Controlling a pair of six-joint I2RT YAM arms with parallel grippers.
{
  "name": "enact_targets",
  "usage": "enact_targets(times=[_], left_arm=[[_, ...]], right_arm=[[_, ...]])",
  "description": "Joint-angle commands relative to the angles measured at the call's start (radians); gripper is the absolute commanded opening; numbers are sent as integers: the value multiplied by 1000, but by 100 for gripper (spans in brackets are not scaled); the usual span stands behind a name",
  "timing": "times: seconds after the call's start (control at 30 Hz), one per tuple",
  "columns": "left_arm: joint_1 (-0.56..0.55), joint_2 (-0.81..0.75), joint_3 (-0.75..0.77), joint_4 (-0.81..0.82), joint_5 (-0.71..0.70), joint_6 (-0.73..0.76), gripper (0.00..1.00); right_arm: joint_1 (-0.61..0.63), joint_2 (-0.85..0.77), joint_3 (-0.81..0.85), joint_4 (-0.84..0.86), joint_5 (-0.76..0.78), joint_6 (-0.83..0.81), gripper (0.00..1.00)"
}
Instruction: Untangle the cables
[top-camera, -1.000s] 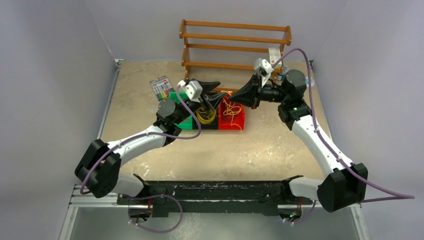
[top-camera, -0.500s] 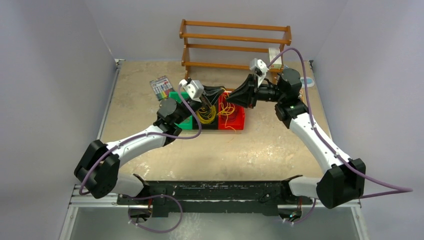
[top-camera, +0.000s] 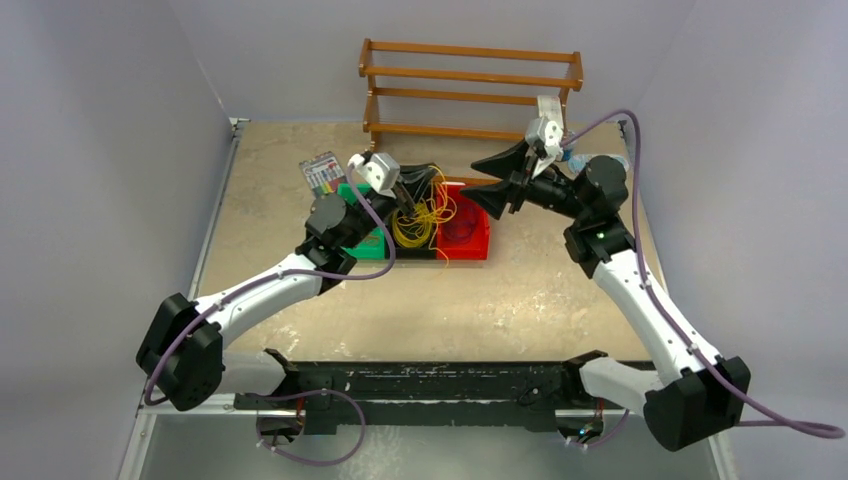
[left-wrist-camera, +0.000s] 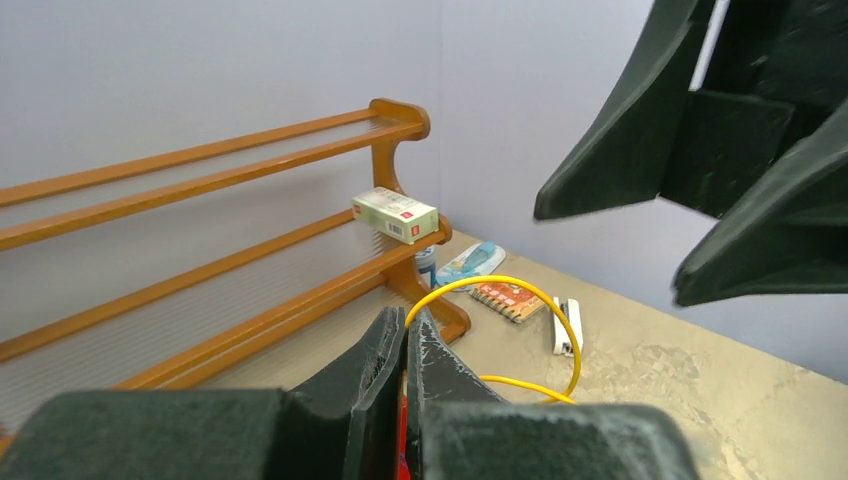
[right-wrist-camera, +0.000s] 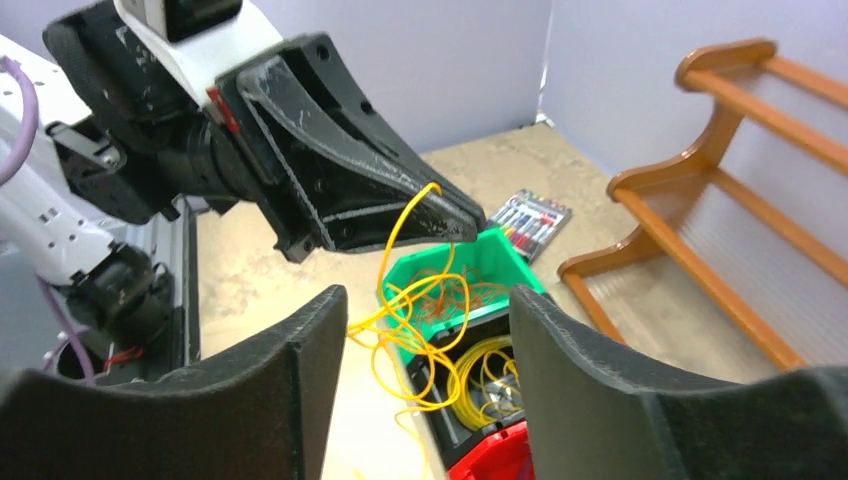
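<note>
Since the earlier frame the right gripper (top-camera: 478, 180) has opened. Its jaws are spread wide with nothing in them. The left gripper (top-camera: 412, 192) has closed, with yellow strands hanging from it.

The left gripper is pressed together on a yellow loop of the cables (right-wrist-camera: 420, 330) - the pinch is clear in both wrist views. The rest of the bunch hangs from it in the air above the black bin and the red bin, strands crossing the divider.

Step in hand, as I read it: lifting one yellow strand free of the clump. The next move probably calls for the right gripper to come back in and hold the mass, or take a second strand - pulling harder could just move the whole knot.

Hard to make out: where the strands cross, whether the orange wire in the green bin is snagged with the yellow, and what is left in the red bin.
</note>
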Motion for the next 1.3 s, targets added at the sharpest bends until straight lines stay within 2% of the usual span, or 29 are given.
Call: enact_targets(times=[0.0, 0.07, 0.17, 0.33, 0.47, 0.5, 0.57, 0.83, 0.93, 1.13, 1.27], left_arm=[[-4, -34, 38, 4, -64, 20, 0], [-4, -30, 43, 4, -95, 17, 0], [-3, -15, 61, -17, -152, 16, 0], [-3, 3, 93, -58, -201, 5, 0], [-4, 10, 109, -86, -192, -2, 0], [-4, 5, 110, -92, -189, -7, 0], [-3, 2, 108, -97, -187, -10, 0], [-14, -7, 113, -139, -189, 15, 0], [-19, -11, 117, -161, -203, 30, 0], [-30, -22, 115, -170, -216, 31, 0], [-40, -20, 131, -207, -244, 29, 0]], right_arm=[[4, -42, -13, 82, 96, -15, 66], [4, -33, -7, 71, 86, -22, 73], [17, -13, -6, 94, 102, -13, 77], [141, 25, 4, 113, 281, -50, 80], [163, 40, -39, 251, 371, 23, 81], [168, 49, -91, 327, 434, 56, 80], [170, 65, -93, 361, 464, 67, 79], [197, 178, -22, 381, 413, 74, 77], [210, 195, -20, 380, 439, 74, 76], [213, 199, -83, 401, 590, 104, 65], [214, 210, -98, 437, 594, 116, 61]])
